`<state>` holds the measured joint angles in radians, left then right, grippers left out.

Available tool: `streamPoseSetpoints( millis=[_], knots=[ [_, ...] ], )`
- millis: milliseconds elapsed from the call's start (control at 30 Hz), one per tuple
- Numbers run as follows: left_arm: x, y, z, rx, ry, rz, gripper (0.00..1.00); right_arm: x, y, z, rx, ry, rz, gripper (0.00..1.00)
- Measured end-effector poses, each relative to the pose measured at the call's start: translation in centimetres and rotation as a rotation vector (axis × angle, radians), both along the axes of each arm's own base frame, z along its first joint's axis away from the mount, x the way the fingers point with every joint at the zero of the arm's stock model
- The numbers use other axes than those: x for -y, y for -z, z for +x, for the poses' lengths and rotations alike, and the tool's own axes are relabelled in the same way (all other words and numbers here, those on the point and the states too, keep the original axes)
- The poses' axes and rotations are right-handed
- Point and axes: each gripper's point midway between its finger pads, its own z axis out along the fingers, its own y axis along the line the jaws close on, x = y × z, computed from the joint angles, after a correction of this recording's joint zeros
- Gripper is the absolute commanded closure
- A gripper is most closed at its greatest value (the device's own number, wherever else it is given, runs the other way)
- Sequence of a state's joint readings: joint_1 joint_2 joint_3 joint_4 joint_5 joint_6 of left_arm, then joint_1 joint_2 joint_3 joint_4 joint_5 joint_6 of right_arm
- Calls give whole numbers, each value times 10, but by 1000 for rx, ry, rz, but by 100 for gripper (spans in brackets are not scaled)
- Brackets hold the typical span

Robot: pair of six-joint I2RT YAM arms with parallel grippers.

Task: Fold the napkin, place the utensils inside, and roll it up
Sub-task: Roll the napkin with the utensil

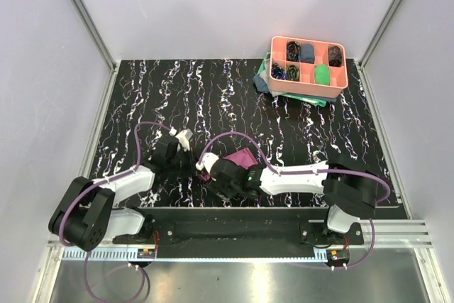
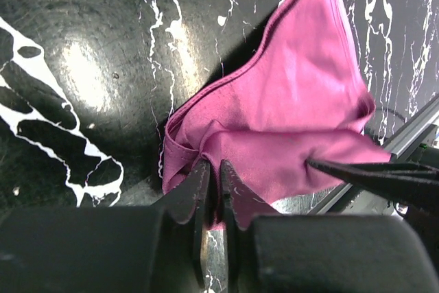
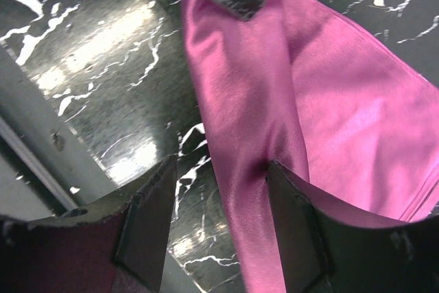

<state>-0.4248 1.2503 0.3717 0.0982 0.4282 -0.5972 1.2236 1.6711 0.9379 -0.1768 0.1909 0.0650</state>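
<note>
Lying bunched near the front edge of the black, white-veined desk [image 1: 177,97], the plum-purple napkin [image 1: 241,157] sits between the two arms, which meet over it from either side. Seen from the left wrist, the cloth is loosely folded over itself, with one corner running up and away and a thick rolled fold at its near end. The left tool [image 2: 214,186] has its tips right at that fold, its fingers [image 2: 195,190] drawn almost together with only a thin slit between them. A sliver of purple shows in the slit, but I cannot tell whether any cloth is really pinched. The right tool [image 3: 219,164] is spread wide. A long ridge of the napkin runs up between its fingers [image 3: 291,224] and touches the one on the right of that view, while bare desk shows beside the other. Its dark tips also press into the cloth at the right of the left wrist view. Well apart, at the far right corner, a salmon-pink tray [image 1: 308,92] holds small cloth rolls [image 1: 323,74] in its compartments and rests on a teal-green cloth [image 1: 264,79].
</note>
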Motion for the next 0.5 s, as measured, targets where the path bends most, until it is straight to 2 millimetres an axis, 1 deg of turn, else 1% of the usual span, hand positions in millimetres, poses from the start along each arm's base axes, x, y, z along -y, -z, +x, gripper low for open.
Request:
streamPoseSetpoints(
  millis=[33,67,133,167,200,233,333,433,500],
  knots=[
    [0,0,-1,-1,0,2,81,0,0,1,6,6,-3,42],
    [-1,0,-1,-3,0,4,72,1,1,3,12,11,-5,43],
    [-2,1,-3,-9,2,9,66,1,2,6,24,21,-12,43],
    [-2,2,-4,-16,2,12,59,1,2,7,27,23,-14,42],
    [-3,3,-5,-21,1,17,57,0,2,8,30,26,-16,40],
    [-4,3,-6,-25,-1,23,56,0,3,8,30,27,-19,36],
    [-8,2,-9,-32,-12,38,49,-1,5,6,20,23,-19,29],
    [-14,-2,-10,-21,-36,58,46,-1,3,5,17,14,-17,26],
    [-17,-5,-9,-9,-52,67,45,1,-2,4,20,2,-16,25]
  ],
)
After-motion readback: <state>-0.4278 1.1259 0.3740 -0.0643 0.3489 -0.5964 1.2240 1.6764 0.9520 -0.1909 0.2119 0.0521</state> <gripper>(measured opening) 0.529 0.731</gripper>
